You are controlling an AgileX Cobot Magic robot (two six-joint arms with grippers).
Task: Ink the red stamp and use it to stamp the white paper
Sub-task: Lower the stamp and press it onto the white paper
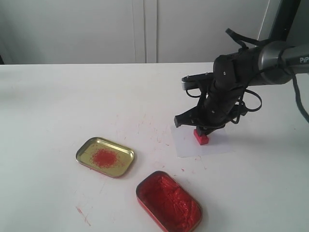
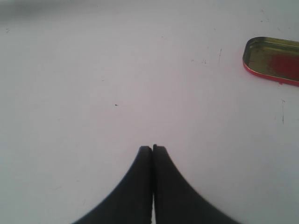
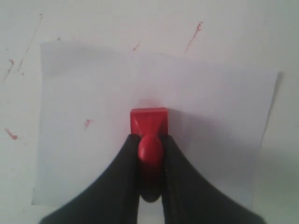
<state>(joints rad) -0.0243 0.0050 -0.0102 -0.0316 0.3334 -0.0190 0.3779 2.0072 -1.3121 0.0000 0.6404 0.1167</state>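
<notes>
The red stamp [image 1: 201, 137] stands base-down on the white paper [image 1: 186, 145], right of the table's middle. My right gripper [image 1: 206, 129] is shut on its knob handle. In the right wrist view the stamp's square base [image 3: 148, 121] rests on the paper [image 3: 84, 149], and the knob sits between the two black fingers [image 3: 122, 168]. My left gripper [image 2: 153, 148] is shut on nothing, hovering over bare tabletop; the exterior view does not show it.
A gold tin [image 1: 105, 156] with a red smudge lies left of the paper, and also shows as the gold tin [image 2: 273, 59] in the left wrist view. A tin of lumpy red paste [image 1: 168, 201] sits at the front. Red flecks mark the tabletop [image 1: 58, 106].
</notes>
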